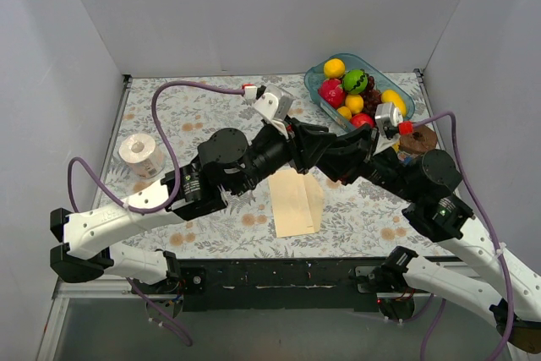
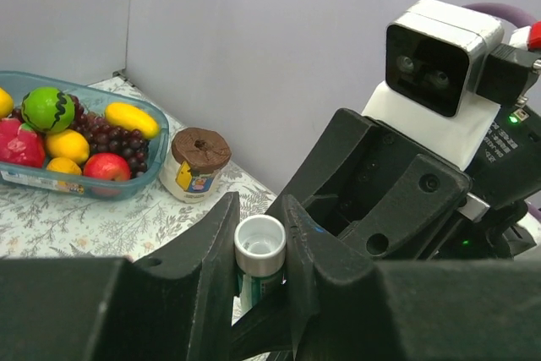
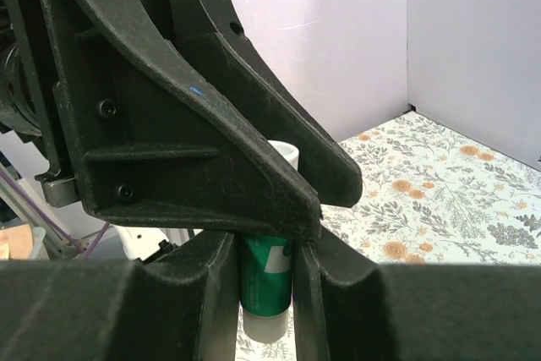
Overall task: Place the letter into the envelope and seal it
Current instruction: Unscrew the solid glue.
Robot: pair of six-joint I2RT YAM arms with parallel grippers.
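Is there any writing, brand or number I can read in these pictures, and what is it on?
No text is legible.
Jar label, yellow and blue: blurred.
White sticker on the right arm: print too small.
Fruit tub label: too small.
Green tube: no lettering shows.

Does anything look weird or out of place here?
Nothing looks spilled or broken. One oddity: both arms pinch the same small green-and-white tube, the left gripper at its white top and the right gripper on its green body, high above the table.
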